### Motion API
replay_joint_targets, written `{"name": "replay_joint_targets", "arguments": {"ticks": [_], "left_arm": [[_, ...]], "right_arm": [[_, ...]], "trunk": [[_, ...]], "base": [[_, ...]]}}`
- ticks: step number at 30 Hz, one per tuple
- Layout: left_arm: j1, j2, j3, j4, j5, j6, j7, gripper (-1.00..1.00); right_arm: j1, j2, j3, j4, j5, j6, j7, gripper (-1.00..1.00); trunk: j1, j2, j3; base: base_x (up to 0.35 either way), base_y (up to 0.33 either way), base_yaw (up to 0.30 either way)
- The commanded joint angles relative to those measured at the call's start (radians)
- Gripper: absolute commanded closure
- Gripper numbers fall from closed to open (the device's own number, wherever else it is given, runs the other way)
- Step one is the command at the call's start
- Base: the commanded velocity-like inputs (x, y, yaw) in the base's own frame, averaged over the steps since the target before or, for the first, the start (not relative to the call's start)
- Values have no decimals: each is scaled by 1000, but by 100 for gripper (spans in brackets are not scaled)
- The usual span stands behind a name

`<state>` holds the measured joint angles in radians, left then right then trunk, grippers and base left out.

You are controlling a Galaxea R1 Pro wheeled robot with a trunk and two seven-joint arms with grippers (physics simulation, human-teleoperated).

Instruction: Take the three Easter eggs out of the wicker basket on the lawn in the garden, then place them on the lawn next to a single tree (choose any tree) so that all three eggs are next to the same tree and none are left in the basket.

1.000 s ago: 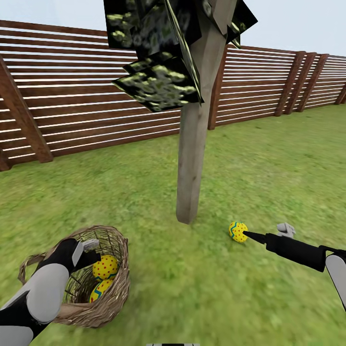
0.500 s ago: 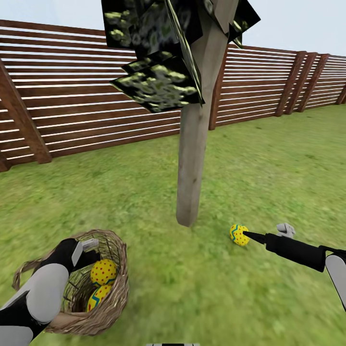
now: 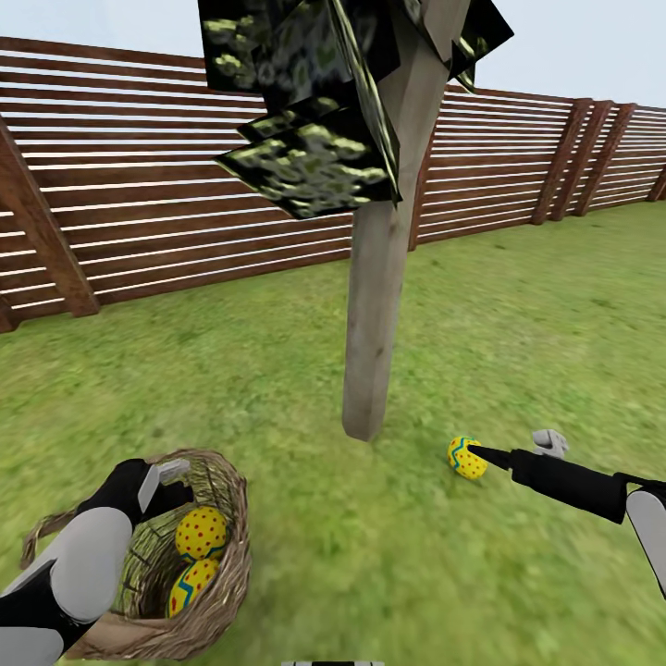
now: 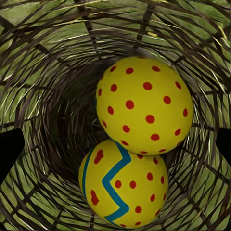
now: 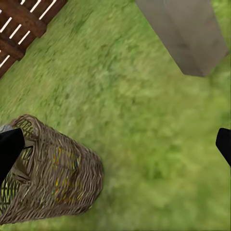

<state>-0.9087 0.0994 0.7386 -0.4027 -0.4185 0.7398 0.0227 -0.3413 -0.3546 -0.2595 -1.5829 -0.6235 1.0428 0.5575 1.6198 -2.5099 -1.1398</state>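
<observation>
The wicker basket [image 3: 217, 592] stands on the lawn [image 3: 305, 527] at the lower left. Two Easter eggs lie inside it: a red-dotted one [image 3: 201, 534] [image 4: 144, 103] and one with a blue zigzag band [image 3: 190, 585] [image 4: 124, 190]. My left gripper [image 3: 171, 490] [image 4: 115, 147] hangs open inside the basket just above them, its fingertips [image 4: 9, 151] far apart. A third egg [image 3: 467, 457] rests on the grass right of the tree [image 3: 375, 324], close to the trunk's foot. My right gripper [image 3: 490, 455] [image 5: 115, 144] is open, held in the air short of that egg, one black finger only overlapping it in the head view.
A brown slatted fence [image 3: 185, 203] runs behind the tree, and blocky dark foliage [image 3: 314, 120] hangs overhead. Open grass spreads right of the trunk and between the basket and the trunk. In the right wrist view the basket [image 5: 53, 173] and the trunk base [image 5: 185, 33] show.
The whole picture has drifted slightly down and right, so the camera moved. The basket sits lower under my left arm. Both grippers stay open; the lawn egg keeps its spot by the tree.
</observation>
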Motion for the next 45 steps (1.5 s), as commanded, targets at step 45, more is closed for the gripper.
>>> {"name": "replay_joint_targets", "arguments": {"ticks": [45], "left_arm": [[1, -1, 5, 0, 1, -18, 2, -100]], "right_arm": [[-1, 0, -1, 0, 7, 4, 12, -100]], "trunk": [[1, -1, -9]], "base": [[6, 4, 0]]}}
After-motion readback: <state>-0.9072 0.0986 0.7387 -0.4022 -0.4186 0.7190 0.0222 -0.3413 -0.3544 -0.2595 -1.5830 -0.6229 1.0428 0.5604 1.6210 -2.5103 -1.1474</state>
